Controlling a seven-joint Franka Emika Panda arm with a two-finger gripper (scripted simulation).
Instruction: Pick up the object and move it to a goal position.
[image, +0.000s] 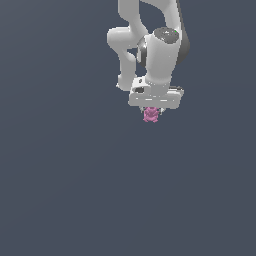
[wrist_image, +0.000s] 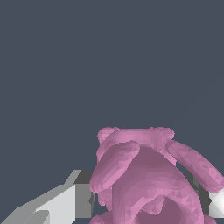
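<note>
Item 1, pink object (wrist_image: 148, 175). Lumpy and rounded, shaped like a toy animal with a head and limbs. It is seen at closest range there, lying in the space between the two fingers (wrist_image: 65, 203) of the tool and with a gap showing between it and the grey pad of the one finger clearly shown. In the exterior view it is seen as a small pink lump (image: 151, 115) directly under the hand, much smaller than the hand.

Item 2, tool (image: 151, 114). It is judged to be open around the pink object; the second finger is only partly shown at the edge of the wrist view, so whether it touches cannot be seen.

Item 3, arm (image: 160, 55). White, jointed, pointed straight down above the object.

Item 4, worktop (image: 60, 190). Plain dark grey, without markings. No goal marker is visible in either view, and whether the object is lifted off the surface cannot be told.

Risks, as judged:
- Slippage may be caused by the lumpy, rounded surface, which offers the flat pads little even contact.
- The object may be twisted or dropped if the move to the goal is made abruptly.
- The goal may be missed, as nothing visible marks it.
</note>
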